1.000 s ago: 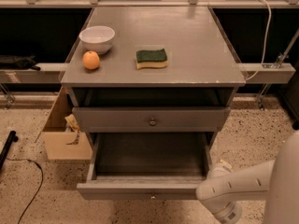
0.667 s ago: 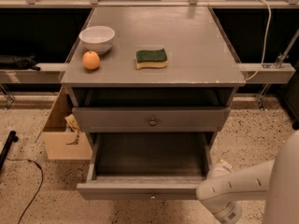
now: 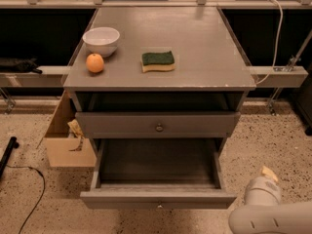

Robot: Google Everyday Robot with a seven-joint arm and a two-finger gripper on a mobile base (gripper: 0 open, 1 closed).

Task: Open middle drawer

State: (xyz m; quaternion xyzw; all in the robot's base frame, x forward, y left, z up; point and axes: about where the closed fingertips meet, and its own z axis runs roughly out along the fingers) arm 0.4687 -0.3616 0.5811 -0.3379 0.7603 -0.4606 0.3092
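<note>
1. The gripper (image 3: 262, 193), on the end of the white arm (image 3: 280, 219), has drawn back. A second ago it overlapped the right end of the middle drawer (image 3: 122, 199) front. Now it sits at 5 o'clock in the view, just beside that corner but apart from it.
2. Whether the gripper is parted or closed, I cannot tell from here.
3. The middle drawer itself has not shifted in that second. It stands pulled well out at 6 o'clock, its wide shallow tray open to view. Its small knob (image 3: 158, 206) just shows at the centre of the front's lower edge.
4. At 12 o'clock from that tray, the upper drawer (image 3: 122, 124) stands out only slightly, with a dark strip between it and the cabinet top (image 3: 204, 43).
5. On the top, the bowl (image 3: 101, 40) sits at 10 o'clock with the orange (image 3: 95, 63) just beside it and the sponge (image 3: 158, 61) near the middle. All three lie as they did before.
6. With the drawer out and the arm backing off, I judge the pull finished and the task as good as done. The only risk I see is the retreating arm catching the front's right corner and nudging the drawer back in.
</note>
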